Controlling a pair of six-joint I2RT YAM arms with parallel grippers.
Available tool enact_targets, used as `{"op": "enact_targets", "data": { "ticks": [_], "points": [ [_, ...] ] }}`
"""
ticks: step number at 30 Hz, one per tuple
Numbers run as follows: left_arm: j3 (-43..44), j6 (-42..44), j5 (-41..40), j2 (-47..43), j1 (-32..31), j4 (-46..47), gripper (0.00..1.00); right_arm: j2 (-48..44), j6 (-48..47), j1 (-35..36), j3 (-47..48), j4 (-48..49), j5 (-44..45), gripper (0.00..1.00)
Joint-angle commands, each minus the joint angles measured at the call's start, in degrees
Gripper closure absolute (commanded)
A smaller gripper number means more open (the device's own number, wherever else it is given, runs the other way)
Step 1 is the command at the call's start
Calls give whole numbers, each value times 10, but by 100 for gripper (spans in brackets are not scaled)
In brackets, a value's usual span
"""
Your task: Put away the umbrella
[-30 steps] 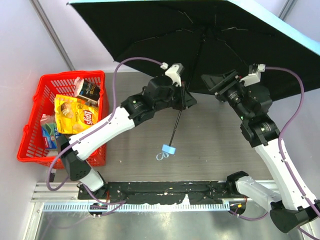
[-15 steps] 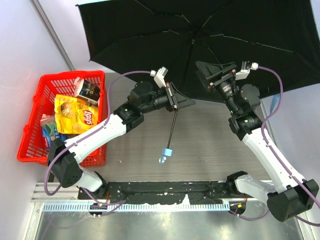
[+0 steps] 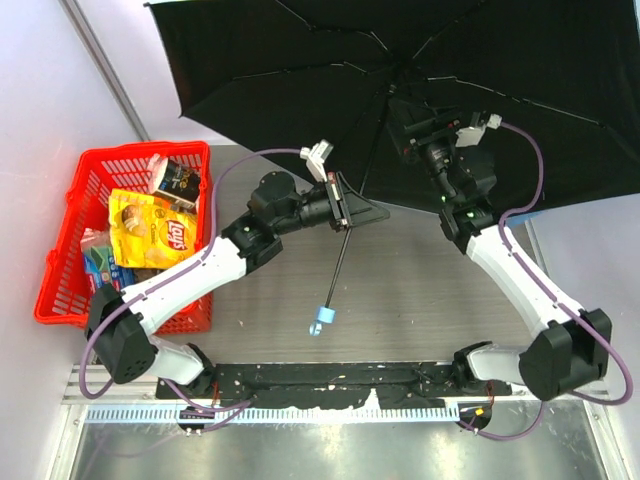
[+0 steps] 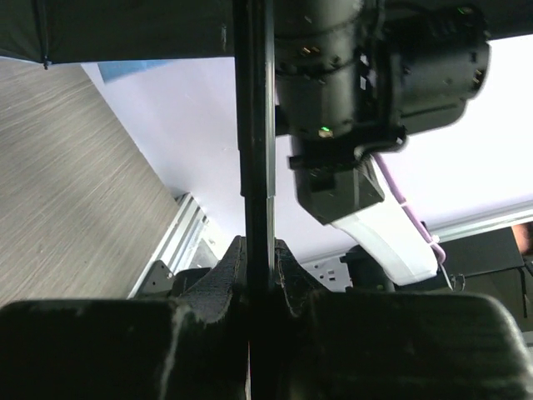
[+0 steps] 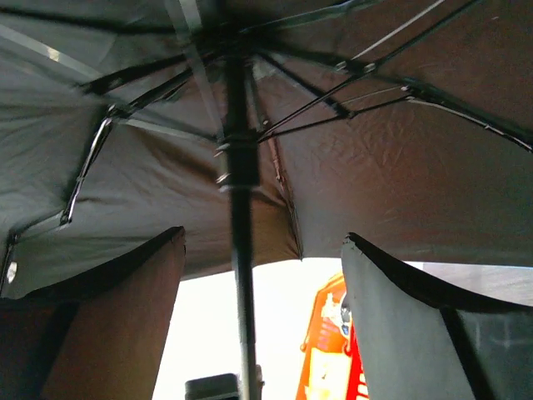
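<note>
Umbrella (image 3: 300, 60) is open: canopy far, shaft (image 3: 337, 265) slanting near-left to the handle (image 3: 321, 319) above the bench (image 3: 430, 300). Left gripper (image 3: 347, 213) is clenched on the mid-shaft. Right gripper (image 5: 262, 237) is released, straddling the shaft below the runner (image 5: 236, 162), and is the nearer arm to it.

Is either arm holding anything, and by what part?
The left gripper clamps the open black-lined folding umbrella by its thin black shaft; the right gripper is open around the shaft.
</note>
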Motion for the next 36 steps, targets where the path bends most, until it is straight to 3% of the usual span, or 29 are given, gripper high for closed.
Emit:
{"op": "enact_targets", "data": {
  "ticks": [1, 10, 17, 29, 32, 34, 36],
  "points": [
    [11, 6, 23, -31, -3, 104, 100, 40, 48, -5, 49, 72, 20, 22],
    [-6, -16, 26, -27, -9, 120, 100, 85, 65, -4, 80, 138, 20, 40],
    [0, -9, 25, -28, -9, 102, 100, 81, 67, -5, 84, 134, 37, 33],
    [18, 21, 27, -18, -2, 55, 100, 75, 79, -4, 62, 215, 42, 29],
    [19, 29, 27, -20, -2, 49, 100, 79, 73, -5, 78, 176, 47, 30],
    [15, 31, 25, -22, -2, 48, 100, 85, 59, -6, 93, 157, 43, 34],
    [8, 28, 27, -23, -2, 52, 100, 87, 53, -5, 95, 148, 49, 45]
  ]
}}
